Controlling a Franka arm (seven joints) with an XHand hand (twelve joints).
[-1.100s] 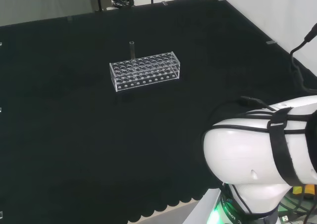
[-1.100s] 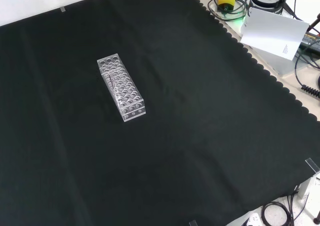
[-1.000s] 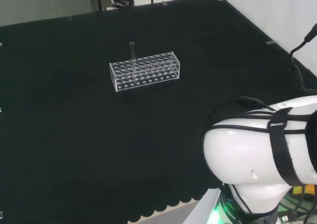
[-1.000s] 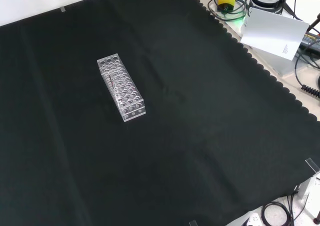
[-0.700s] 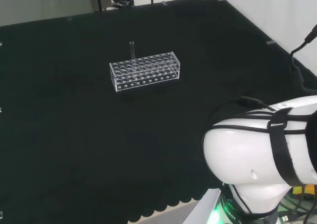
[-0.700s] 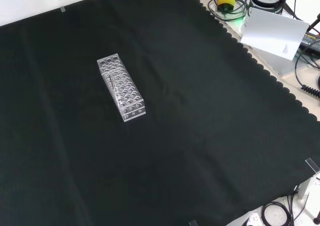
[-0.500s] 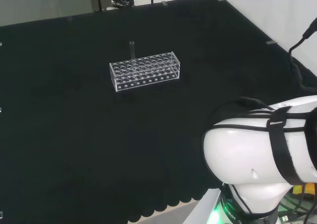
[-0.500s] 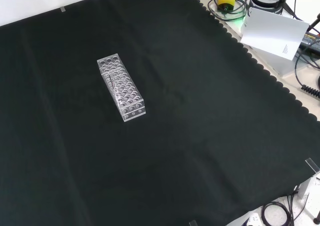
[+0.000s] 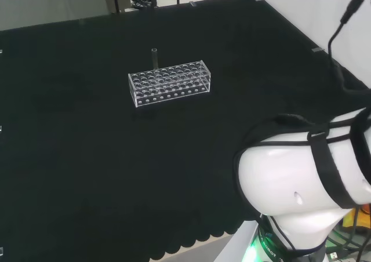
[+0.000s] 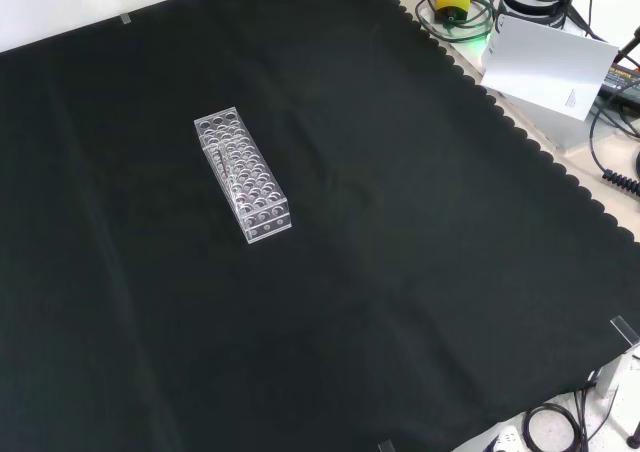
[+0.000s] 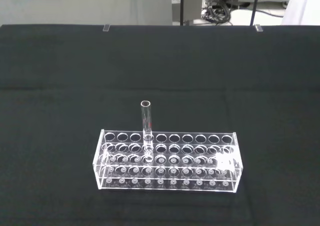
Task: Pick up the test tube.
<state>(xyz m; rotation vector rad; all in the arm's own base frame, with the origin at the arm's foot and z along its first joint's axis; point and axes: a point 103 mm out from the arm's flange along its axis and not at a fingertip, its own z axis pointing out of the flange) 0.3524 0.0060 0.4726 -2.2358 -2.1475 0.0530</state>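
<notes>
Your arm's white link (image 9: 307,181) shifted a little by the bench edge — the approach had only begun — while the test tube (image 11: 146,128) stood upright in the clear rack (image 11: 167,161), untouched; I couldn't tell the hand's state.

You have a bench covered in black cloth (image 10: 420,272), its scalloped edge running along the right in the front view. Directly on the cloth stands one clear plastic test tube rack (image 10: 243,175), left of centre in that view, with bare cloth all round it.
</notes>
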